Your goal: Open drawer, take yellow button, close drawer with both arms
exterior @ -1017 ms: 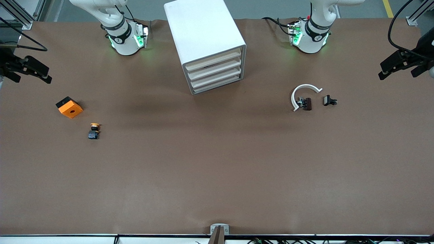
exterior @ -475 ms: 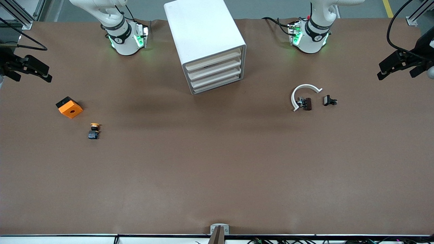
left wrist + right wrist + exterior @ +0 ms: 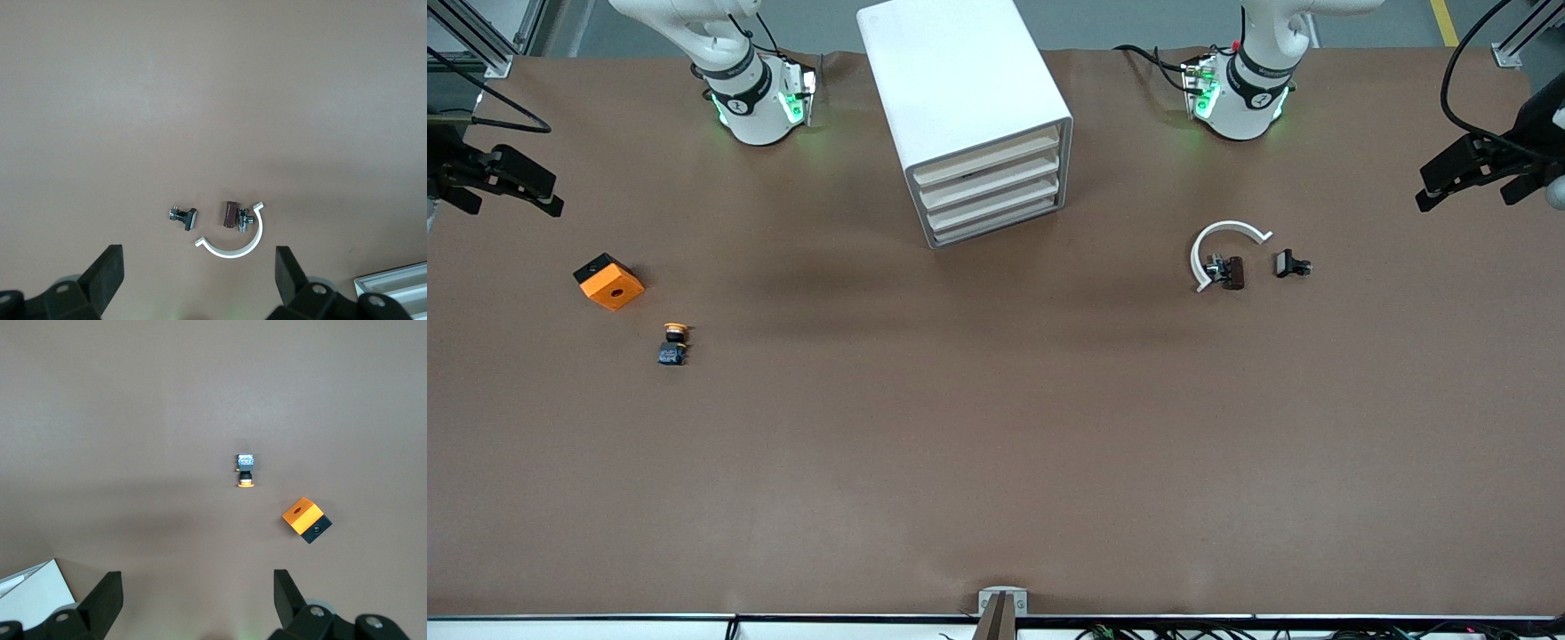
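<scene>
- While all four drawers of the white drawer cabinet (image 3: 969, 116) sit flush and shut, both arms wait high at the two ends of the brown table (image 3: 996, 444).
- Left gripper (image 3: 1472, 173) hangs over the table edge at the left arm's end, its black fingers (image 3: 107, 273) spread wide apart and holding nothing.
- Right gripper (image 3: 503, 182) hangs over the table edge at the right arm's end, its fingers (image 3: 107, 597) also spread wide and holding nothing.
- Button (image 3: 673, 343) lies on its side on the bare table toward the right arm's end, its orange-yellow cap pointing toward the robots' bases and its black-and-blue body toward the front camera; it also shows in the right wrist view (image 3: 246, 470).
- Orange block (image 3: 609, 281) with a centre hole and a black underside sits near the button, farther from the front camera and closer to the right arm's end; the two do not touch.
- Cabinet stands between the two arm bases, its drawer fronts turned toward the front camera and slightly toward the left arm's end.
- White arc (image 3: 1223, 249) lies toward the left arm's end, curving around a small dark clip (image 3: 1230, 271) that touches it.
- Second small black clip (image 3: 1291, 264) lies just beside the arc, apart from it, closer to the left arm's end.
- Left wrist view shows the same arc (image 3: 233, 241) and both clips (image 3: 183, 216) on the bare table.
</scene>
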Controlling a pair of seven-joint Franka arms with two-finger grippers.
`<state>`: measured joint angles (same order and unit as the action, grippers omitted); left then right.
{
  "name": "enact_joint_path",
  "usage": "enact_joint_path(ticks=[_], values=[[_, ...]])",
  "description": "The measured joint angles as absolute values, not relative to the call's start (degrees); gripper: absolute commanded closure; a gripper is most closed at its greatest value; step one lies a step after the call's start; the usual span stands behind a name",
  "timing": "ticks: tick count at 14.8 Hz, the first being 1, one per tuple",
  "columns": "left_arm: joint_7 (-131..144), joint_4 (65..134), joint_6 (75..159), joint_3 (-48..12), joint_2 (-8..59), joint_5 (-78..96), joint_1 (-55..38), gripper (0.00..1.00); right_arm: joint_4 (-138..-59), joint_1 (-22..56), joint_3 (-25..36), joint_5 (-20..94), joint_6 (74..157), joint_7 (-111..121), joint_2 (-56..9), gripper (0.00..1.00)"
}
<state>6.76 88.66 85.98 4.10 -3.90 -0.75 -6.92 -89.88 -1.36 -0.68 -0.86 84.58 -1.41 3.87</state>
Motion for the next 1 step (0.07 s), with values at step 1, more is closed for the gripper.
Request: enact_joint_path(ticks=[1], values=[[6.8, 88.7, 86.0, 4.1, -3.9, -0.8, -6.9, 0.00, -89.9, -1.4, -0.7, -0.9, 84.6, -1.4, 3.8, 0.00]])
